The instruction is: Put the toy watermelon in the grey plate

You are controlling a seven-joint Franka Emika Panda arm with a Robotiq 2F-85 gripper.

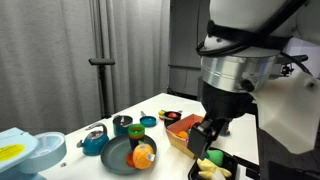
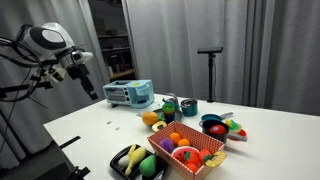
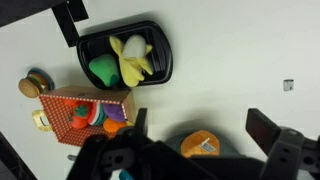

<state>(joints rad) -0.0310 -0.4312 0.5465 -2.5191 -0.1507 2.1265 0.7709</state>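
So, gripper [image 3: 198, 120]: jaws stood wide apart, holding nothing, high above the bench.
Toy watermelon [image 2: 234, 127]: sat on the bench [image 2: 275, 140], well apart from the grey plate, beyond the red basket [image 2: 187, 150].
Orange toy fruit [image 1: 143, 155]: lay in the grey plate.
Black tray [image 3: 163, 45]: near the grey plate, held a banana [image 3: 135, 58].

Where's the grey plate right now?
In an exterior view the grey plate sits low centre, orange fruit on it, between a teal kettle and the basket.
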